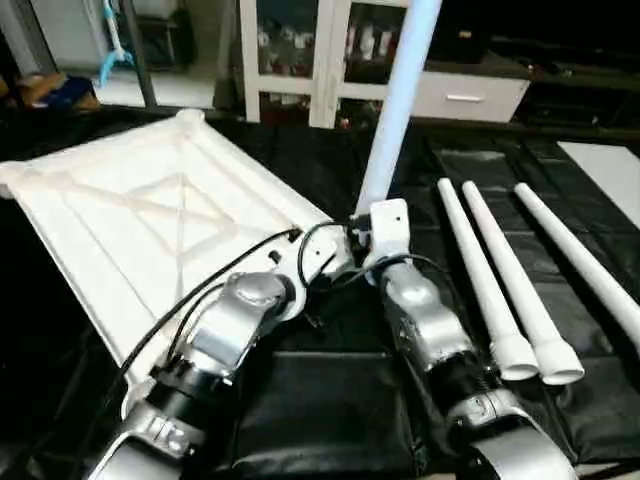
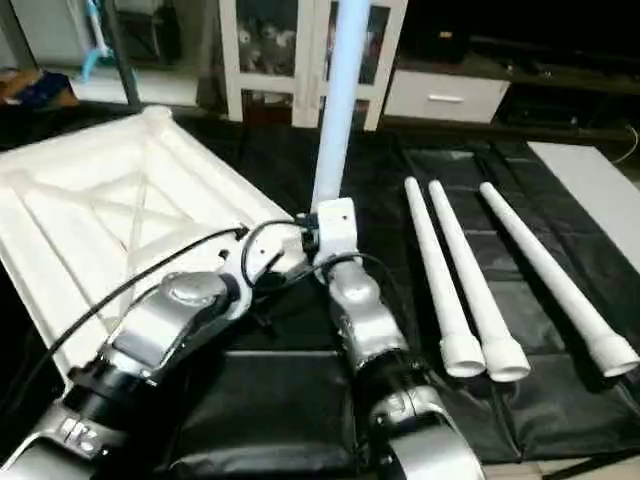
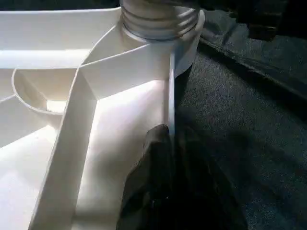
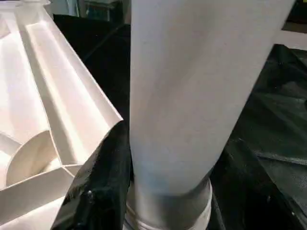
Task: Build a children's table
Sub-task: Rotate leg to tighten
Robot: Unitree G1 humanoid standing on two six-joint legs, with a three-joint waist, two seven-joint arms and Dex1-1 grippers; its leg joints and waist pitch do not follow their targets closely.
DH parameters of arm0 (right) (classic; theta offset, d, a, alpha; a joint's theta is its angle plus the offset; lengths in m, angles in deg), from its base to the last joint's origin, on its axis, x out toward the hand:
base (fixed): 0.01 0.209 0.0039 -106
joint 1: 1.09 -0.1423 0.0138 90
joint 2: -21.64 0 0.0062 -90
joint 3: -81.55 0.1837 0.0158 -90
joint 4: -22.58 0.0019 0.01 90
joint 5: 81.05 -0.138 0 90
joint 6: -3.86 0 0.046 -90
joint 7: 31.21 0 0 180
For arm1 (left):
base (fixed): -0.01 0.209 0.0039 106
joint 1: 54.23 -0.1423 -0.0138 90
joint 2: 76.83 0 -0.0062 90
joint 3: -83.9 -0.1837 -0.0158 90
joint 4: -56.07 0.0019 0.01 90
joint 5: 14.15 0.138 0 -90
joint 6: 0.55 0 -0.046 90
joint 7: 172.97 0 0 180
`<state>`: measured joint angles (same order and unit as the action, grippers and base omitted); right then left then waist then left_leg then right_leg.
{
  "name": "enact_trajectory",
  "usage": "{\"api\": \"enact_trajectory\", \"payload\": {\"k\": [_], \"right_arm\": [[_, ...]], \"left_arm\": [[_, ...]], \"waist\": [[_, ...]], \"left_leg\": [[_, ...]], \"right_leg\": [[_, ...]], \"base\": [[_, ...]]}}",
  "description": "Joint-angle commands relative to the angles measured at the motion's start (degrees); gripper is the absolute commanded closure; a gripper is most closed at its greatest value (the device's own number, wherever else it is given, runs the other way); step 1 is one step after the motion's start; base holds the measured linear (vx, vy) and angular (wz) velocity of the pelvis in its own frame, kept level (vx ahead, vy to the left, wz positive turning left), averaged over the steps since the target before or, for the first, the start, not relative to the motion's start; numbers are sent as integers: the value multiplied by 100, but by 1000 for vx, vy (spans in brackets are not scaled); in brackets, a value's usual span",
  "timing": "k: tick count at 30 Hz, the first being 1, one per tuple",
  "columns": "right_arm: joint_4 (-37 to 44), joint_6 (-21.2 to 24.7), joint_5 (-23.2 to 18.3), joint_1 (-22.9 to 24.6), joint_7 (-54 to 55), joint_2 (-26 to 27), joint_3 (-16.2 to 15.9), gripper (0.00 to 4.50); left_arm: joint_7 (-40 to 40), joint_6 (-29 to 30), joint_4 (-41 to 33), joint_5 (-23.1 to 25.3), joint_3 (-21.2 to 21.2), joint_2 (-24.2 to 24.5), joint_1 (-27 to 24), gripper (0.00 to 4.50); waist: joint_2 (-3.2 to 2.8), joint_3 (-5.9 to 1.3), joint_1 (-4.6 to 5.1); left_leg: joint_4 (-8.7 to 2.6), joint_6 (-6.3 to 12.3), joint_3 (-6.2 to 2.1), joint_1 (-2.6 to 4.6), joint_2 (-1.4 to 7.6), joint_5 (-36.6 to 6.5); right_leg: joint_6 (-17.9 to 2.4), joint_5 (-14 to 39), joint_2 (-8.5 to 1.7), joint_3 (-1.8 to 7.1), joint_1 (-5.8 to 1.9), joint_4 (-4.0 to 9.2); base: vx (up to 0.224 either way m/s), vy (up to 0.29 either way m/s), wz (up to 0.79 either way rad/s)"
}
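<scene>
The white table top (image 1: 150, 210) lies upside down on the black mat, its X ribs facing up. One leg (image 1: 400, 100) stands upright in the near right corner socket (image 3: 160, 28), threaded end seated. My right gripper (image 4: 172, 158) is closed around the base of this leg, one black finger (image 4: 103, 172) pressed to its side. My left gripper (image 3: 168, 132) is shut on the thin rim of the top (image 3: 170, 96), just below that corner. Three loose legs (image 1: 515, 280) lie side by side on the mat to the right.
A white cabinet (image 1: 290, 60) and a drawer unit (image 1: 470, 95) stand behind the mat. A flat white board (image 1: 610, 165) lies at the far right. Black cables (image 1: 200, 300) run along my left forearm.
</scene>
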<state>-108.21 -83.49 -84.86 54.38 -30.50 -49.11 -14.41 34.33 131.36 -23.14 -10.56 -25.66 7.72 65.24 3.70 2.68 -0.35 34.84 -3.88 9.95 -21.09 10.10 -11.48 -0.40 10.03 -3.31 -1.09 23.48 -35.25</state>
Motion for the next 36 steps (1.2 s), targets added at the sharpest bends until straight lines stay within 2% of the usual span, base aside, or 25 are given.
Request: {"api": "enact_trajectory", "payload": {"k": [1, 2, 3, 4, 5, 7, 8, 9, 11, 12, 14, 15, 16, 20, 24, 27, 28, 31, 32, 36], "right_arm": [[-78, -1, 106, 206, -465, -17, -187, 257], [263, -101, -188, 338, -1054, -35, -165, 201], [621, -108, -485, 474, -1456, -54, -86, 201], [767, -88, -559, 523, -1535, -85, -70, 187], [1068, -37, -670, 622, -1682, -178, -64, 181], [1314, 101, -814, 686, -1889, -320, -37, 168], [1314, 101, -814, 686, -1889, -320, -37, 156], [1531, 333, -1065, 738, -2269, -456, -8, 148], [1983, 862, -1463, 887, -3491, -1010, -217, 143], [2013, 905, -1439, 914, -3744, -1169, -303, 131], [1941, 675, -1213, 959, -4128, -1503, -466, 110], [1876, 533, -1081, 998, -4484, -1755, -516, 110], [1870, 526, -1075, 1004, -4534, -1783, -512, 110], [1710, 469, -1079, 993, -5091, -2116, -420, 110], [1627, 458, -1129, 933, -5161, -2202, -407, 110], [1543, 465, -1338, 880, -5449, -2178, -390, 110], [1531, 453, -1344, 876, -5471, -2169, -381, 135], [1437, 462, -1417, 820, -5687, -2113, -282, 148], [1435, 464, -1421, 819, -5694, -2112, -277, 176], [1373, 498, -1492, 791, -5838, -2105, -195, 204]], "left_arm": [[-172, -144, -120, 217, 109, 197, 138, 450], [-11, -116, -219, 222, 59, 386, 43, 450], [199, -134, -323, 164, 40, 553, -69, 450], [288, -134, -362, 139, 32, 622, -118, 450], [488, -196, -444, 103, -12, 783, -228, 450], [800, -293, -524, 52, -111, 1019, -362, 450], [800, -293, -524, 52, -111, 1019, -362, 450], [1070, -448, -589, -26, -133, 1212, -485, 450], [1712, -985, -736, -204, -106, 1638, -697, 450], [1876, -1102, -783, -287, -89, 1725, -735, 450], [2231, -1286, -929, -474, -50, 1904, -815, 450], [2536, -1338, -1104, -651, -33, 2072, -882, 450], [2572, -1327, -1132, -674, -34, 2096, -890, 450], [2875, -1247, -1340, -867, -73, 2313, -919, 450], [3016, -1288, -1389, -922, -72, 2319, -937, 450], [3222, -1316, -1523, -1029, -107, 2342, -1000, 450], [3228, -1314, -1533, -1037, -108, 2346, -1005, 450], [3248, -1281, -1574, -1061, -114, 2359, -1018, 450], [3250, -1280, -1574, -1061, -115, 2360, -1018, 450], [3297, -1261, -1572, -1056, -114, 2379, -1013, 450]], "waist": [[-1, -342, 1], [-24, -347, -20], [-26, -344, -19], [-23, -349, -27], [-24, -348, -15], [-29, -356, 14], [-36, -348, 33], [-50, -337, 36], [-74, -322, 23], [-79, -324, 24], [-74, -321, -8], [-74, -321, -31], [-54, -318, -25], [-54, -306, -92], [-43, -317, -122], [-31, -330, -138], [-36, -331, -138], [-35, -329, -144], [-28, -331, -144], [-47, -330, -151]], "left_leg": [[-438, -19, -67, 24, 220, -1236], [-437, 31, -76, 23, 230, -1235], [-437, 83, -71, 11, 239, -1142], [-434, 123, -72, 12, 241, -1077], [-435, 183, -70, -17, 240, -942], [-440, 198, -85, -24, 236, -816], [-441, 186, -78, -4, 243, -857], [-437, 166, -67, 34, 248, -974], [-462, 191, -91, 28, 266, -1111], [-460, 206, -85, 45, 282, -1127], [-452, 208, -64, 53, 272, -1064], [-447, 182, -58, 62, 275, -1104], [-447, 171, -49, 59, 275, -1139], [-459, 141, -43, 82, 287, -1130], [-451, 122, -39, 81, 279, -1079], [-442, 159, -47, 62, 281, -939], [-443, 175, -45, 65, 281, -925], [-440, 209, -41, 68, 280, -899], [-435, 209, -38, 67, 278, -885], [-440, 191, -44, 70, 282, -913]], "right_leg": [[-813, 1265, -348, 180, -228, 417], [-814, 1216, -366, 183, -248, 400], [-839, 1085, -360, 184, -246, 389], [-848, 973, -362, 184, -264, 381], [-897, 757, -350, 183, -274, 358], [-965, 665, -347, 169, -293, 342], [-1009, 709, -351, 175, -278, 342], [-1054, 835, -340, 178, -244, 366], [-1063, 937, -341, 179, -273, 379], [-1090, 886, -337, 178, -261, 369], [-1178, 841, -346, 179, -242, 372], [-1221, 933, -364, 182, -232, 381], [-1239, 973, -356, 183, -230, 376], [-1259, 1048, -356, 189, -220, 378], [-1248, 1041, -364, 194, -229, 374], [-1278, 894, -373, 191, -253, 347], [-1293, 860, -368, 189, -249, 346], [-1331, 817, -365, 183, -249, 344], [-1331, 821, -366, 186, -251, 345], [-1329, 886, -370, 183, -251, 345]], "base": [[0, 0, 0], [0, 0, 0], [0, 0, 0], [0, 0, 0], [0, 0, 0], [0, 0, 0], [0, 0, 0], [0, 0, 0], [0, 0, 0], [0, 0, 0], [0, 0, 0], [0, 0, 0], [0, 0, 0], [0, 0, 0], [0, 0, 0], [0, 0, 0], [0, 0, 0], [0, 0, 0], [0, 0, 0], [0, 0, 0]]}}
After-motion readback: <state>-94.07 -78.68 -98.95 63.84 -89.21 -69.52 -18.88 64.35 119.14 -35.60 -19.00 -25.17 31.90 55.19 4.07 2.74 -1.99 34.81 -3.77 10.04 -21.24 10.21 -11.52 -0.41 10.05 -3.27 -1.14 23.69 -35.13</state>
